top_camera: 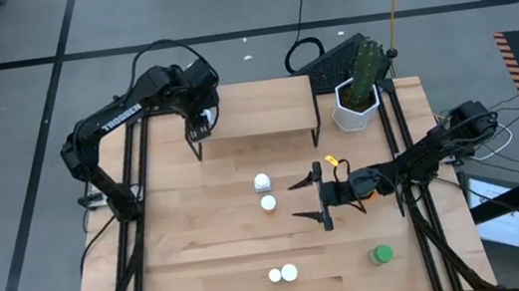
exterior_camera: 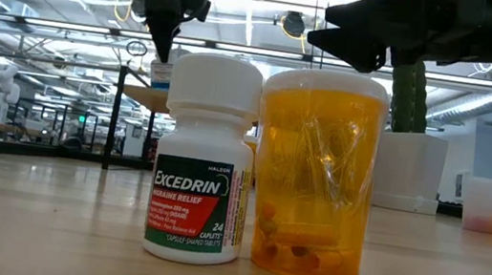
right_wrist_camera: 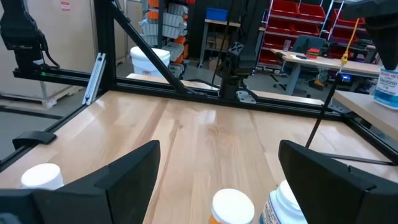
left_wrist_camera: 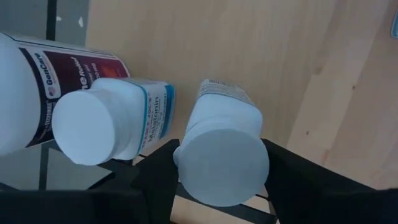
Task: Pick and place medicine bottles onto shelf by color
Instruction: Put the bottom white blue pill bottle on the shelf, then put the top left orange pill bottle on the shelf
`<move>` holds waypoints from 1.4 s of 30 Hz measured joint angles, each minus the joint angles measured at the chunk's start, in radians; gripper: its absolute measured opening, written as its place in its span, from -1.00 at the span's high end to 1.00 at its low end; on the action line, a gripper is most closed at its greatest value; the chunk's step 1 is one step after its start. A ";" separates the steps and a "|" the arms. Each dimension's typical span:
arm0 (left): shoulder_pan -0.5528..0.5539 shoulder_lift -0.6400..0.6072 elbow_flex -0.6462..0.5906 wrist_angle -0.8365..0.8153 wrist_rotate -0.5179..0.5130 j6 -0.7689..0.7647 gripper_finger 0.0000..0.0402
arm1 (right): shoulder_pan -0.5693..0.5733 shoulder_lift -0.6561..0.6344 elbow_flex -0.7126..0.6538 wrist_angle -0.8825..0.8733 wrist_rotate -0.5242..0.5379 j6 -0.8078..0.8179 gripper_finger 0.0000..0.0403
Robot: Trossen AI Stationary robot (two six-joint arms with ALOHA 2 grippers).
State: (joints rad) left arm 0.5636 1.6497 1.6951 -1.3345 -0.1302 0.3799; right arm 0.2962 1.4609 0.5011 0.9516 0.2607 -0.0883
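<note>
**Medicine bottles: placing a white one on the shelf**

Medicine bottles are spread over three places. Two white bottles (left_wrist_camera: 81,112) already stand at the left end of the shelf (top_camera: 254,106). The left gripper (top_camera: 201,123) hovers over that end with a third white bottle (left_wrist_camera: 221,155) between its fingers (left_wrist_camera: 155,177). The fingers flank the bottle's cap closely, but whether they grip it or have just let go cannot be told. The bottle stands just beside its white neighbours, so it appears to be at the placing step.

On the table (top_camera: 203,253), two bottles (top_camera: 266,192) stand at mid-table, two more (top_camera: 282,274) near the front edge, and a green bottle (top_camera: 382,254) at front right. The low view shows the front pair as one white bottle and one orange bottle (exterior_camera: 315,176).

The right gripper (top_camera: 321,196) is wide open and empty, level with the mid-table pair (its fingers point at them).

Next move, as a judgement:
1. Left arm: open fully, then lift straight up to avoid tipping the neighbours.
2. Right arm: advance until one bottle sits between the fingers, then close.
</note>
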 joint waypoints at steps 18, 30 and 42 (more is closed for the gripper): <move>-0.027 -0.013 0.000 -0.043 -0.112 -0.023 -0.40 | -0.002 0.000 0.000 0.012 0.000 -0.010 -0.61; -0.165 -0.126 0.000 -0.085 -0.141 -0.152 -0.37 | -0.062 -0.001 0.000 -0.027 0.027 0.052 -0.61; -0.517 -0.190 -0.018 0.067 -0.162 -0.386 -0.23 | -0.080 -0.001 0.006 -0.126 0.025 0.103 -0.61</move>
State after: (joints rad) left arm 0.0467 1.4593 1.6771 -1.2680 -0.2917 -0.0060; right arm 0.2159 1.4601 0.5074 0.8257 0.2860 0.0148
